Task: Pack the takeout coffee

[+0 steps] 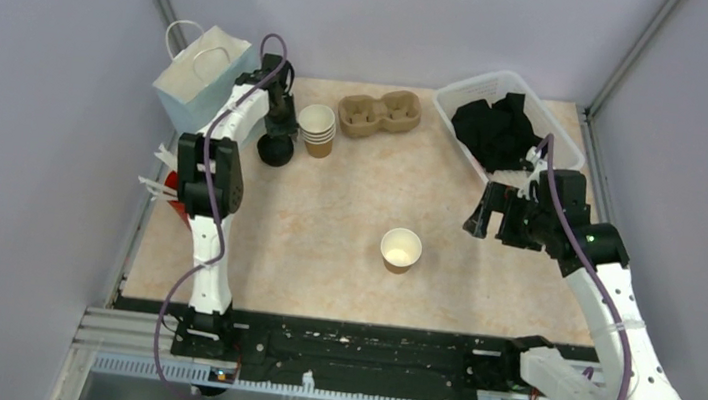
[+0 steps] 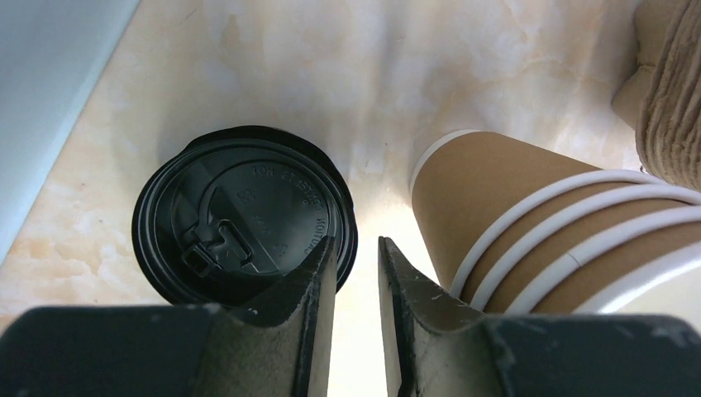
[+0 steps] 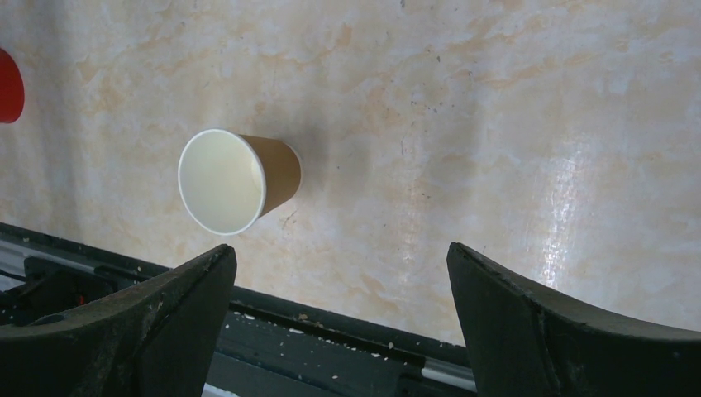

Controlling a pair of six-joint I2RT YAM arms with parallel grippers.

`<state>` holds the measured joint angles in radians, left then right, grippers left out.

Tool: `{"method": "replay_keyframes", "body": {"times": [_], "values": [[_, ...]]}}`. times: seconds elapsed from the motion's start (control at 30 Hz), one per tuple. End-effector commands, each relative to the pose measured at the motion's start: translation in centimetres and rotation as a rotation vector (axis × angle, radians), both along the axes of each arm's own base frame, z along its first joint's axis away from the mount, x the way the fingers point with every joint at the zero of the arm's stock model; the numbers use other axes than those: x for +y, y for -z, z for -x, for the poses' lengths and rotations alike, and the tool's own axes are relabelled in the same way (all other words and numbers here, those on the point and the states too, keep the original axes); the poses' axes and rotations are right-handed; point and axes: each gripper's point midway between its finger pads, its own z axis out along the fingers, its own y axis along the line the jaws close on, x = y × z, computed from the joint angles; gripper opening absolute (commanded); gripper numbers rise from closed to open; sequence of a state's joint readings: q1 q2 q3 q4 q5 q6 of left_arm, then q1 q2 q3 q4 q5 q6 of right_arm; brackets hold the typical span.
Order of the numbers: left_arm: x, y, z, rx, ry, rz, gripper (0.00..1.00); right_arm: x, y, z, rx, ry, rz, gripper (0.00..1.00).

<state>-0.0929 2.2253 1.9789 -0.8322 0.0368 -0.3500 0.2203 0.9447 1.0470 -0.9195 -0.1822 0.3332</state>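
Note:
One kraft-brown paper cup (image 1: pixel 401 250) (image 3: pixel 236 180) stands open and lidless in the middle of the table. A stack of the same cups (image 1: pixel 317 127) (image 2: pixel 529 223) stands at the back left. Beside that stack lies a round black lid (image 1: pixel 275 151) (image 2: pixel 240 215). My left gripper (image 1: pixel 277 134) (image 2: pixel 357 240) hangs low between the lid and the stack. Its jaws stand a narrow gap apart, the left finger over the lid's rim, with bare table showing in the gap. My right gripper (image 1: pixel 485 218) (image 3: pixel 340 248) hovers wide open and empty to the right of the single cup.
A brown two-hole carrier (image 1: pixel 380 112) lies at the back, beside the cup stack. A white paper bag (image 1: pixel 201 77) stands in the back left corner. A white basket with a black cloth in it sits at the back right. A red cup (image 1: pixel 174 183) (image 3: pixel 7 98) is behind the left arm.

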Motion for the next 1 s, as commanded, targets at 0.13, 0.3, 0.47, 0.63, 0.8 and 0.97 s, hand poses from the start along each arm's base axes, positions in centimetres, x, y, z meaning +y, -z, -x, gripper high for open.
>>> {"method": "replay_keyframes", "body": {"times": [0.13,0.3,0.47,0.63,0.8,0.97], "values": [[-0.1,-0.8,-1.1,-0.033,-0.013,0.010,0.24,0.1,-1.1,-0.8,-0.051,-0.005,-0.006,0.99],[-0.1,-0.3,-1.0,-0.023,-0.008,0.007,0.21,0.1,-1.1,-0.8,-0.051,-0.005,-0.005,0.99],[-0.2,0.2,-1.0,-0.013,-0.003,0.006,0.21,0.1,-1.0,-0.9,-0.050,-0.008,-0.003,0.99],[0.0,0.4,-1.1,-0.013,-0.004,-0.003,0.14,0.1,-1.1,-1.1,-0.051,-0.009,-0.004,0.99],[-0.1,0.7,-1.1,-0.006,0.001,-0.003,0.15,0.1,-1.0,-1.1,-0.050,-0.008,-0.005,0.99],[0.2,0.3,-1.2,-0.016,-0.003,-0.014,0.07,0.1,-0.9,-1.0,-0.047,-0.006,-0.006,0.99]]}}
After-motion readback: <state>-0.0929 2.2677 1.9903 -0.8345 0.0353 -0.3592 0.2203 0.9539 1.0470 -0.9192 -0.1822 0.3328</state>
